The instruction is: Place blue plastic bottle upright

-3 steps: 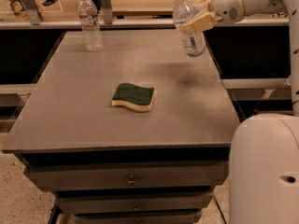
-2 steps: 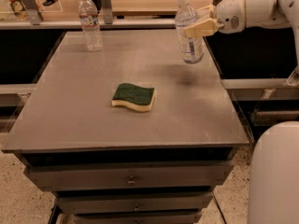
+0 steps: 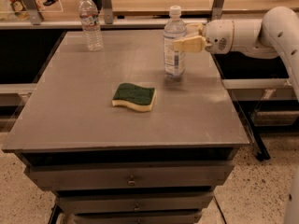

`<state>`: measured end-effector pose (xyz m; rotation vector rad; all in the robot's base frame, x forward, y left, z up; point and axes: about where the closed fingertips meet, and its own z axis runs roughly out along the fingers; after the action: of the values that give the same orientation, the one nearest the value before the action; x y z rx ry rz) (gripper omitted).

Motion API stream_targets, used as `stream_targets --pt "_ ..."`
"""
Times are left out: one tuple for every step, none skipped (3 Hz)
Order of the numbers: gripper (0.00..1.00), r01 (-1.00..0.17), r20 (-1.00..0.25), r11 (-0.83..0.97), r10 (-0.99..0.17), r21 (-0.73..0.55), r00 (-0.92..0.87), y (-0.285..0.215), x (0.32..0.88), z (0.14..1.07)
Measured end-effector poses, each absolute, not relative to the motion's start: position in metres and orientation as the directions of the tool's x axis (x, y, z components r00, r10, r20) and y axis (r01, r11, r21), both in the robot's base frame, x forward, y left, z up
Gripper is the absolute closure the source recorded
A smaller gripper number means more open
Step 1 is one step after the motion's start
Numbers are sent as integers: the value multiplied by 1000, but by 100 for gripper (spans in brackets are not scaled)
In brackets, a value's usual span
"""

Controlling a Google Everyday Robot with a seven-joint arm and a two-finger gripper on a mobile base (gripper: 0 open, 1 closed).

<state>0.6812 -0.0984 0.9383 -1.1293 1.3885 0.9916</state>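
Camera view: claw [image 3: 181, 38] lowered blue bottle [image 3: 174, 57] to table [image 3: 84, 120]

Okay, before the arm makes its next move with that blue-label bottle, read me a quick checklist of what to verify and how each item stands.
1. Blue plastic bottle upright, cap on top: ok.
2. Its base flat on the table: cannot tell; it looks set down, but full contact is not clear.
3. Gripper at the bottle's right side, fingers closed round it just above the label: ok.
4. Bottle well inside the table's right edge: ok.
5. Sponge apart from the bottle, nearer the front: ok.
6. Other water bottle far off at the back left corner: ok.
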Motion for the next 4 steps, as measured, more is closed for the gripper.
stream_targets --pt "100 -983 -997 181 -72 -15 2 -79 669 925" --pt "100 -986 -999 162 -45 -30 23 -68 663 919" --pt "84 -987 -999 154 -41 -39 33 -66 662 918" --pt "60 -987 -999 154 -41 -39 33 -66 662 919"
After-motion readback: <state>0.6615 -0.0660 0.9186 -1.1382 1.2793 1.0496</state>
